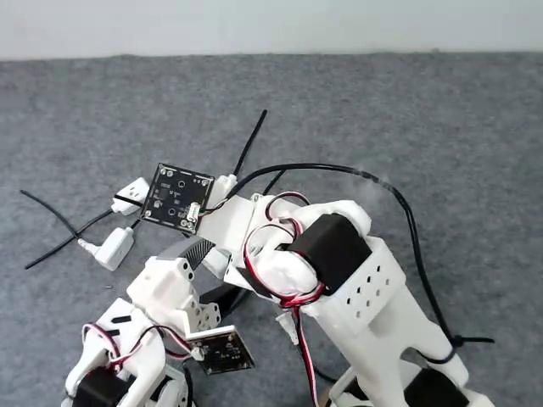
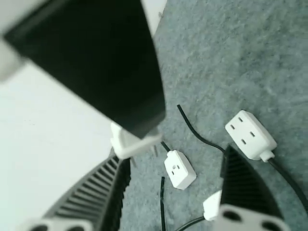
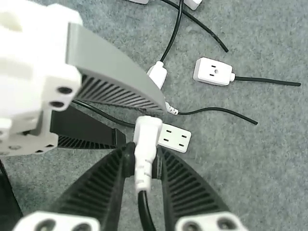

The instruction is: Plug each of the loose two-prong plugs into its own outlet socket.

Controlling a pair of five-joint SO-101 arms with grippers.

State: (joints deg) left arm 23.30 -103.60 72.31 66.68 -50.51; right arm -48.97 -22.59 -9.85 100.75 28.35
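Note:
My right gripper (image 3: pixel 143 153) is shut on a white two-prong plug (image 3: pixel 146 137), whose black cord trails back between the fingers. The plug hangs well above a white double socket (image 3: pixel 174 137) on the grey carpet. In the left wrist view the same plug (image 2: pixel 132 142) sits under the right arm's black finger. A single socket (image 3: pixel 213 71) lies farther off, and a second white plug (image 3: pixel 158 74) lies loose on its cord. My left gripper (image 2: pixel 175 161) is open above the single socket (image 2: pixel 179 168), with the double socket (image 2: pixel 250 134) beside it.
Black cords (image 1: pixel 64 227) cross the carpet at the left. Two white sockets (image 1: pixel 114 248) (image 1: pixel 131 193) lie left of the right arm's camera board (image 1: pixel 178 199). The left arm's ribbed finger (image 1: pixel 199 250) crowds close beside the right arm. Open carpet (image 1: pixel 424 119) stretches behind and to the right.

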